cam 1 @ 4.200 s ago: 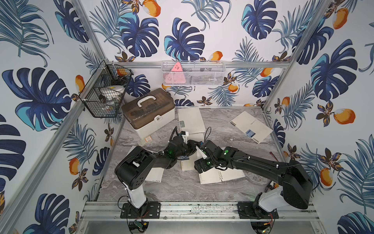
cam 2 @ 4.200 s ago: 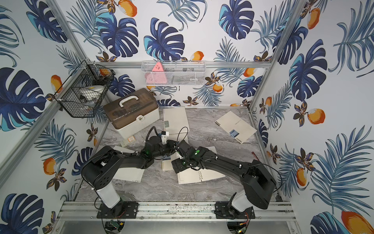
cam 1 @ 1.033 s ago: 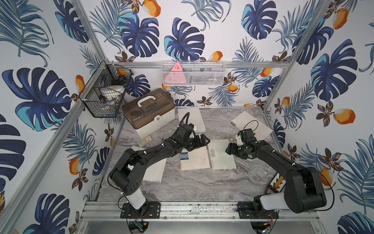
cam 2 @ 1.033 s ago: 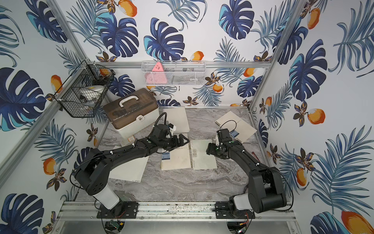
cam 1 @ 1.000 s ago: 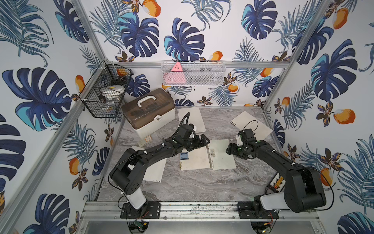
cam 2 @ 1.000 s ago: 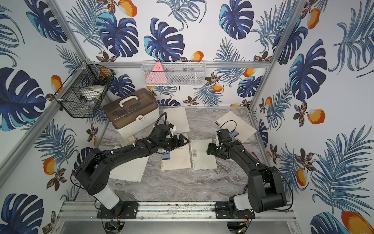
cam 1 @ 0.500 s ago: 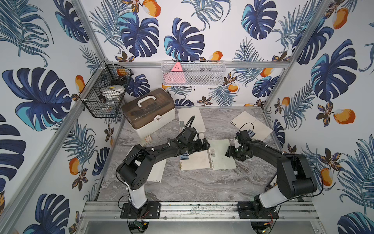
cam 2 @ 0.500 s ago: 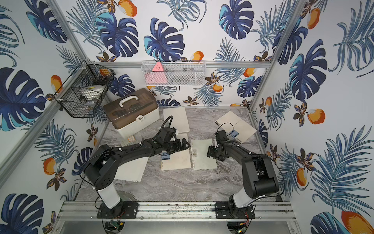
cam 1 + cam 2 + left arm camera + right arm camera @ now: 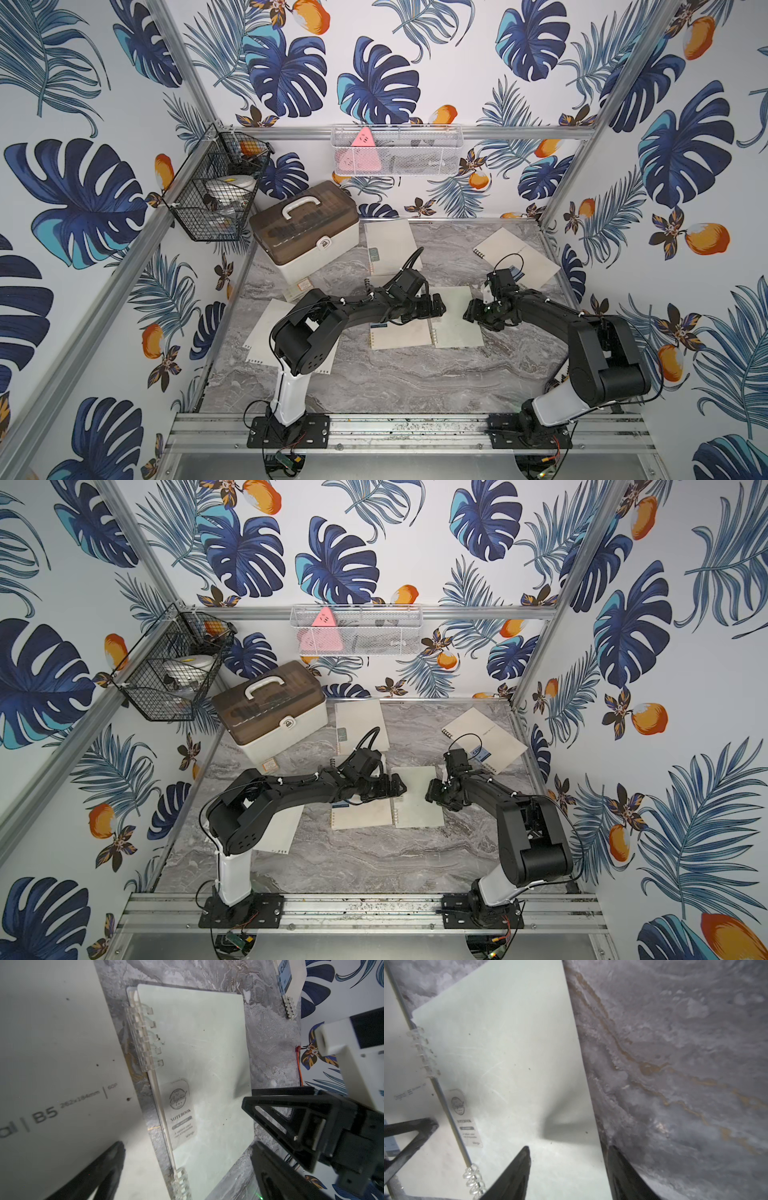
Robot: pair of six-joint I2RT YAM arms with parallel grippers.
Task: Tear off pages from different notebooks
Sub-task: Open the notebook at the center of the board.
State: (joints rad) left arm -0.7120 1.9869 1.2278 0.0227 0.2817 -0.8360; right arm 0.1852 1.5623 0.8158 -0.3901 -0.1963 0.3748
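We judge the notebook [image 9: 508,1053] cover floppy, best pinched at its free edge; right gripper [image 9: 569,1153] straddles it, half-open, empty; left gripper [image 9: 187,1147] gapes, empty.

The walls [image 9: 457,75] were patterned with blue leaves and orange fruit on white. The table [image 9: 415,382] was marbled grey, streaked with brown. The notebooks [image 9: 459,324] were covered in cream, and the white box [image 9: 305,232] was lidded in brown.
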